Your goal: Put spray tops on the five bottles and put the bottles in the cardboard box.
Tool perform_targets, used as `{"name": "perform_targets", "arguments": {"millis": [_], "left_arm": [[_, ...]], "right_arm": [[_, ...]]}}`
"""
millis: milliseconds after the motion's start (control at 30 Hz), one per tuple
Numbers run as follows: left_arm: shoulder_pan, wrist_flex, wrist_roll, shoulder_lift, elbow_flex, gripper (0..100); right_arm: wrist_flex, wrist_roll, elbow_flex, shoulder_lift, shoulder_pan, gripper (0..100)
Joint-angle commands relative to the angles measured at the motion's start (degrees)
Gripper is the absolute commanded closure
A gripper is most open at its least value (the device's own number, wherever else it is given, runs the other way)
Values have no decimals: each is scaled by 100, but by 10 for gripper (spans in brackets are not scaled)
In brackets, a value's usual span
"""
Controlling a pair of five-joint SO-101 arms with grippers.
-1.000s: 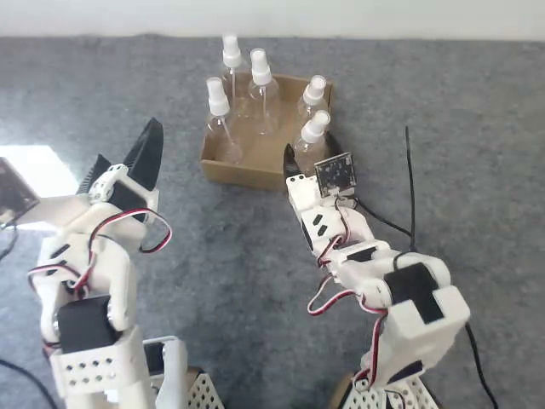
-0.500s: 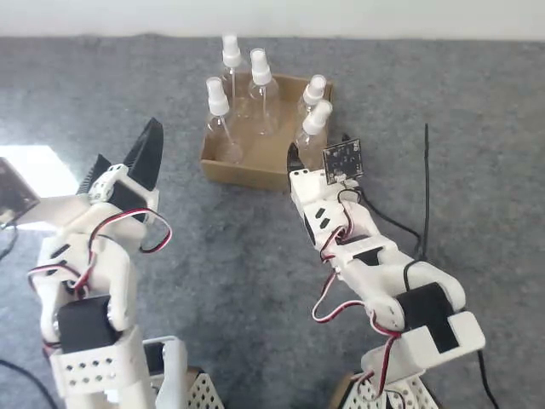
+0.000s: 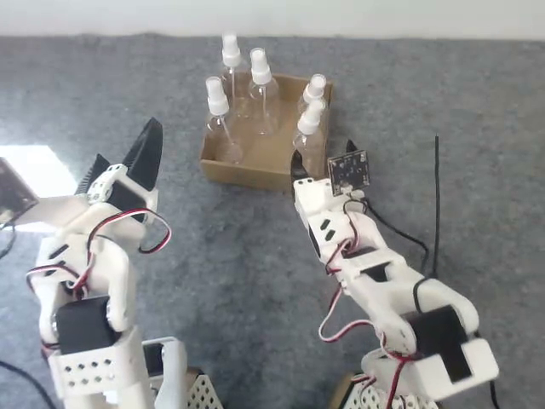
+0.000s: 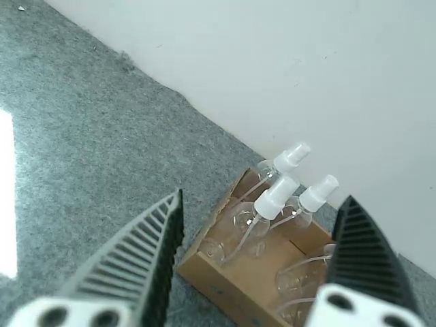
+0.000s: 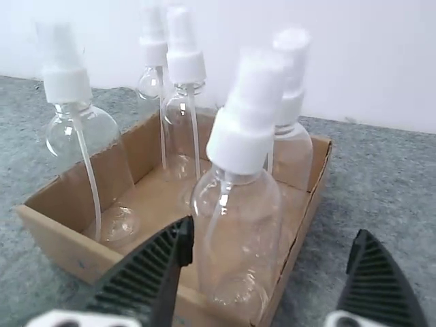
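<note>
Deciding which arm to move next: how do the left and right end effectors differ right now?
The left end effector hangs well clear of the cardboard box, off toward its left; the right end effector sits at the box's near right corner. The right one has a capped bottle just ahead of its jaws; the left one has nothing near. Both are open and empty.

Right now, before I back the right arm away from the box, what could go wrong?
1. The nearest bottle leans in the cardboard box, right in line with the open right gripper; a crooked retreat could catch and topple it.
2. If it tips, it would likely hit the bottle behind it, since the box walls are low.
</note>
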Motion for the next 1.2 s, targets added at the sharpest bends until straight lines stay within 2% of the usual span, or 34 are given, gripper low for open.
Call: {"name": "perform_targets", "arguments": {"millis": [0, 133, 300, 367, 567, 667, 733, 933, 1167], "left_arm": [[-9, -141, 62, -70, -40, 673], [-9, -141, 62, -70, -40, 673], [-9, -141, 62, -70, -40, 673], [-9, -141, 62, -70, -40, 673], [-9, -141, 62, -70, -40, 673], [-9, -141, 62, -70, -40, 673], [0, -141, 62, -70, -40, 678], [35, -422, -123, -70, -57, 858], [53, -510, -695, -70, -189, 990]], "right_arm": [[31, -9, 176, -655, -57, 683], [40, 9, 466, -945, -189, 684], [40, 598, 879, -1358, -409, 686], [40, 633, 976, -1534, -409, 723], [40, 651, 1275, -2229, -382, 915], [92, 651, 1468, -2615, -382, 946], [505, 651, 1486, -2905, -382, 952], [2018, 615, 1486, -4207, -374, 965], [3635, 607, 1486, -5886, -374, 992]]}}
